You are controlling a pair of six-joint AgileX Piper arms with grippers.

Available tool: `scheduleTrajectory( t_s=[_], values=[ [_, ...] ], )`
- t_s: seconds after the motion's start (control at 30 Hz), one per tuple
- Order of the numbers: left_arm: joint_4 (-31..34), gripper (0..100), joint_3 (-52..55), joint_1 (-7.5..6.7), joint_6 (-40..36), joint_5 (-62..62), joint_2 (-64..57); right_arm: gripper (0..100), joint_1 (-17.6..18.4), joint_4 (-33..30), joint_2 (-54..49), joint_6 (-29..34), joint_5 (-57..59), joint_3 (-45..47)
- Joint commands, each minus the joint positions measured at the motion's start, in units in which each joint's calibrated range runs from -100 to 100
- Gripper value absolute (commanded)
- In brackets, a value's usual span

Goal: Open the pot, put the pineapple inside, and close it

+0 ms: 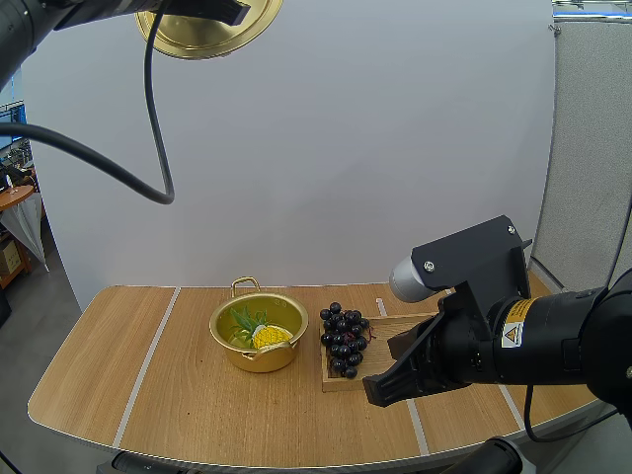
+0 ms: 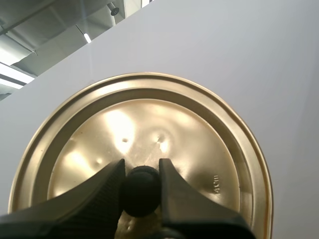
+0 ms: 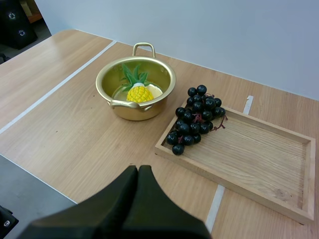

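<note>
A gold pot [image 1: 259, 333] stands open on the table with a yellow pineapple [image 1: 269, 336] lying inside it, green leaves toward the back. The right wrist view shows the same pot [image 3: 135, 87] and pineapple [image 3: 140, 92]. Its gold lid [image 1: 210, 32] is held high above the table by my left gripper [image 2: 141, 186], which is shut on the lid's black knob [image 2: 141, 190]. My right gripper [image 1: 380, 386] hovers low over the table's front right, fingers together as one dark wedge [image 3: 138, 175], holding nothing.
A wooden tray [image 1: 387, 336] sits right of the pot, with a bunch of dark grapes [image 1: 344, 338] draped over its left end; in the right wrist view the tray [image 3: 269, 164] and grapes [image 3: 195, 118] lie beyond my fingers.
</note>
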Motion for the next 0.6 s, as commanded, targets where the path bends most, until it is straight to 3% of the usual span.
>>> scheduleTrajectory(
  t_s=[0.0, 0.23, 0.37, 0.57],
  values=[
    [-0.36, 0, -0.64, -0.14, -0.77, -1.5, -0.29, 0, -0.21, -0.39, -0.51, -0.36, 0.14, 0.26],
    [-0.49, 0, -0.64, -0.14, -0.77, -1.48, -0.29, 0, -0.21, -0.39, -0.51, -0.36, 0.14, 0.26],
    [-5.82, 0, -0.64, -0.14, -0.77, -0.6, -0.29, 0, -0.21, -0.39, -0.51, -0.36, 0.14, 0.26],
    [-5.4, 0, -0.64, -0.14, -0.77, 31.3, -0.94, 0, -0.21, -0.39, -0.51, -0.36, 0.14, 0.26]
  ],
)
